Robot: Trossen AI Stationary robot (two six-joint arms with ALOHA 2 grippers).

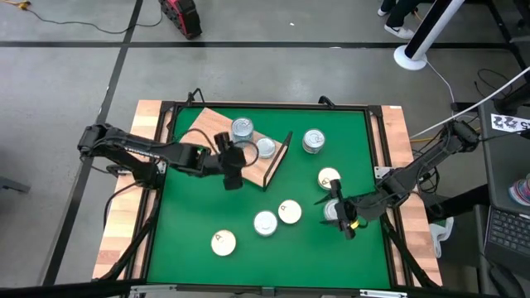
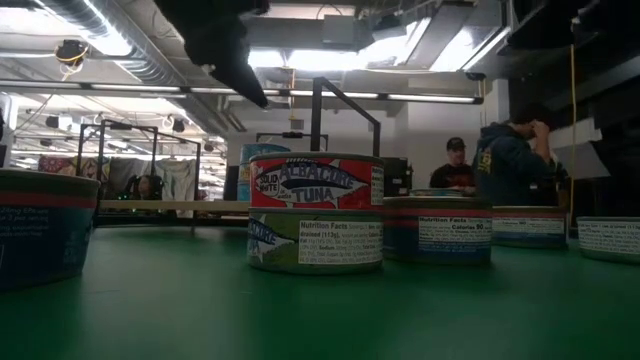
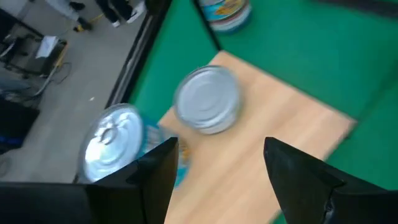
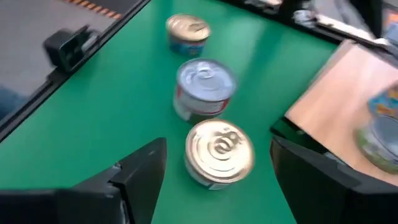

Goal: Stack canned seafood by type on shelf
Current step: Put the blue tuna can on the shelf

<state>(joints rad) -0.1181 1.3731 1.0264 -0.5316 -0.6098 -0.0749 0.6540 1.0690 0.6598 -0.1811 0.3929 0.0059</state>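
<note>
The shelf (image 1: 211,131) is a light-brown board with a black wire end (image 1: 277,161), lying on the green mat at the far left. Three tins (image 1: 241,128) (image 1: 265,147) stand on it. My left gripper (image 1: 233,165) hovers open at the board's near edge. In its wrist view a silver-topped tin (image 3: 208,99) lies ahead of the fingers and a blue-sided tin (image 3: 115,140) beside them. My right gripper (image 1: 344,218) is open above the mat at the right, next to one tin (image 1: 333,209). Three loose tins (image 4: 219,152) (image 4: 204,87) (image 4: 188,31) lie ahead of it.
More tins stand on the mat at the far right (image 1: 313,141) (image 1: 329,178) and near the front (image 1: 289,212) (image 1: 265,223) (image 1: 223,242). In the low view one tin sits on another (image 2: 315,210). People stand in the room behind (image 2: 510,160).
</note>
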